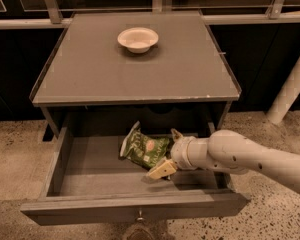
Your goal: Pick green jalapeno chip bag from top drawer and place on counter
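Observation:
The green jalapeno chip bag lies crumpled in the middle of the open top drawer, its white edge to the left and its reddish logo facing up. My gripper reaches into the drawer from the right on a white arm. It is open, with one finger in front of the bag's right end and the other behind it. The bag rests on the drawer floor. The counter is the grey top of the cabinet above the drawer.
A white bowl stands at the back middle of the counter. A metal knob sits at the centre of the drawer front. A white post stands at the right, and railing bars run behind the cabinet.

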Robot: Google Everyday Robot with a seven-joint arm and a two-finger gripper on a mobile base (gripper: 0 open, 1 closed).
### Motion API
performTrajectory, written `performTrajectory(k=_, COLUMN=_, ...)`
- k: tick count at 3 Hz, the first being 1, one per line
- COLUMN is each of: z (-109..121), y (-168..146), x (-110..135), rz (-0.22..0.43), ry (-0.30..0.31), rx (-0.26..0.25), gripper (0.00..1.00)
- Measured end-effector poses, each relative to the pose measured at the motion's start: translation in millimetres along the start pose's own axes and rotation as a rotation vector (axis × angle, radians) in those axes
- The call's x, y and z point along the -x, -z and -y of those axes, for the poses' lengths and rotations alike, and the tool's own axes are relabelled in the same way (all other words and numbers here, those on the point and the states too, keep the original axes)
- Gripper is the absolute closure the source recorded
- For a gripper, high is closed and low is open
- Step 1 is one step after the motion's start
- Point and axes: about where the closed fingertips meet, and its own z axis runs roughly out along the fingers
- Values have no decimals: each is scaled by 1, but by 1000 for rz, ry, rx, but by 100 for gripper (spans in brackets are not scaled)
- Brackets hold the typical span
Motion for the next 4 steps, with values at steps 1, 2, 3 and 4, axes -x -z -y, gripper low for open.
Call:
performTrajectory(k=1, z=-15, y=-22, x=-10, rz=11, ry=-55, rx=59, gripper=0)
performTrajectory(k=2, z=-17, y=-24, x=-13, rz=11, ry=-62, rx=66, gripper=16)
performTrajectory(k=3, z=-17, y=-24, x=-13, rz=11, ry=-61, rx=66, gripper=40)
performTrajectory(k=4, z=-17, y=-24, x=-13, rz=11, ry=-61, rx=66, gripper=63)
